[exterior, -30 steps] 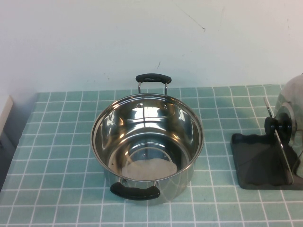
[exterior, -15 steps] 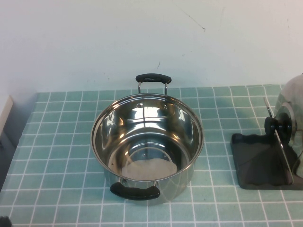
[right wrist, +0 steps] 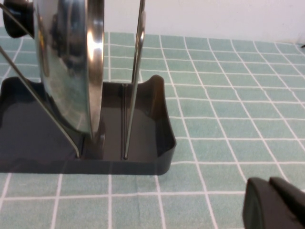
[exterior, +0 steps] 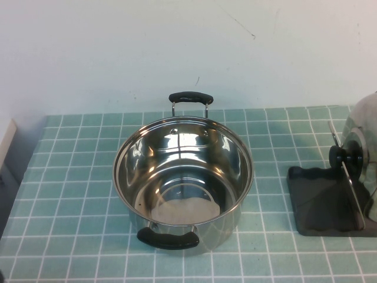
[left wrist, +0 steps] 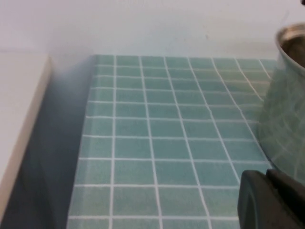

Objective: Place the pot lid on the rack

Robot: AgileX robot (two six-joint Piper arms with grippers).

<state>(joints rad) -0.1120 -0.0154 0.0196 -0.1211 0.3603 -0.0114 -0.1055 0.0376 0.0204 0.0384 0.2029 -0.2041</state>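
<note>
Pot (exterior: pixel 182 188): deep steel, two black handles, open and empty, standing mid-surface. Taken here as the landmark.

Surface (exterior: pixel 76 177): green tiled, white grout, white wall behind the pot.

Rack (exterior: pixel 321 203): dark tray with thin upright wires, well to the right of the pot, at the high view's right edge. The right wrist view shows its raised lip and two wires rising from the tray floor (right wrist: pixel 157 119).

Pot lid (right wrist: pixel 71 62): shiny steel with black knob (exterior: pixel 343 157), standing on edge in the rack, well apart from the pot, knob facing the pot. Its lower rim sits down in the tray between the wires. It leans slightly, apparently resting against a wire, though the contact point is hard to make out.

Left hand (left wrist: pixel 271 200): low on the near left side of the pot, close to the pot wall; only a dark corner of it shows, but it is together. It holds nothing visible.

Right hand (right wrist: pixel 274 205): low over the tiles just beside the rack, on the side away from the pot; again only a dark corner, but it is together. Not touching lid or rack.

Task status: lid is off the pot and seated in the rack; placement looks done. Nothing appears left but for the arms to be clear.
</note>
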